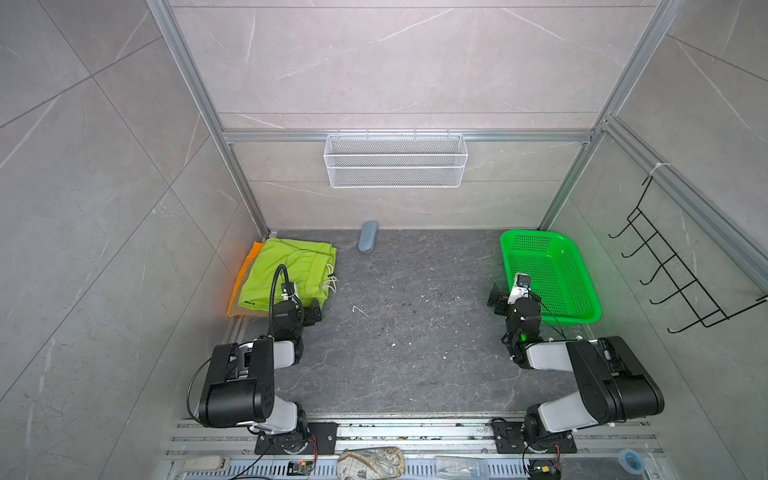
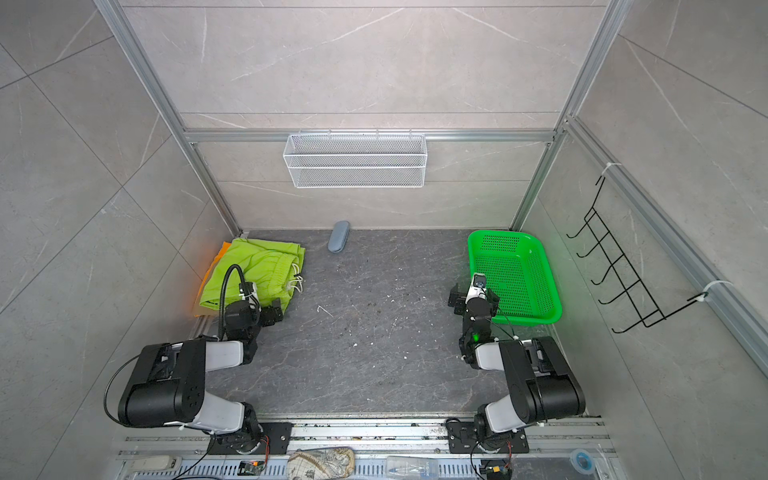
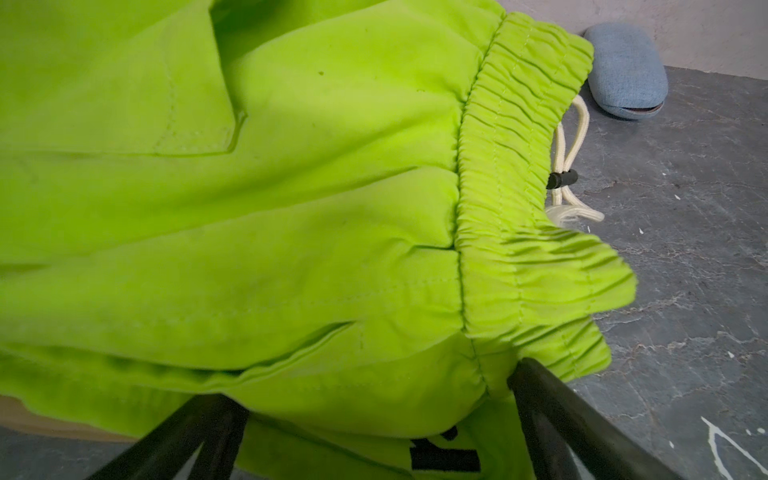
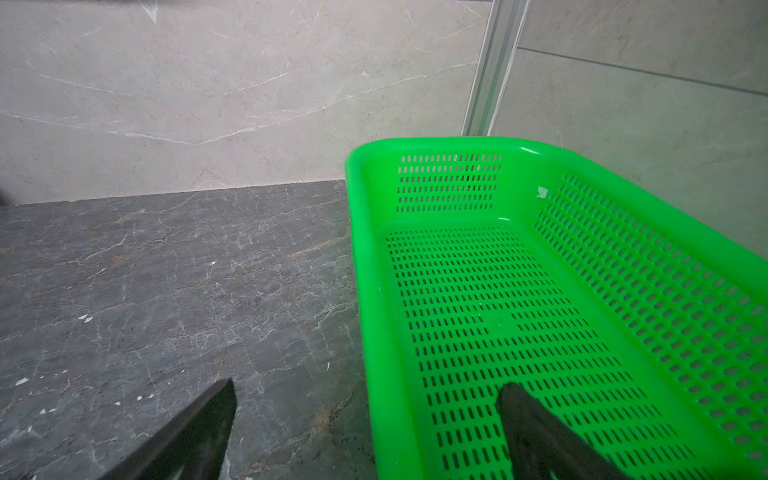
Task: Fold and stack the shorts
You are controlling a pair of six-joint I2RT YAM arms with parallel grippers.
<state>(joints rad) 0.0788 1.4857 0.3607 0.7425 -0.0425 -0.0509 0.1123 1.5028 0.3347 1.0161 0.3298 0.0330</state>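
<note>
Fingers first: my left fingers (image 3: 552,415) are standing wide apart, clamping nothing, at the 5 o'clock corner of the lime green shorts (image 1: 286,270). Those are lying folded atop the orange shorts (image 1: 252,254), at 10 o'clock on the surface (image 1: 407,332). My right fingers (image 4: 540,436) are gaping too, straddling the rim of the green basket (image 4: 361,291) at 2 o'clock.
</note>
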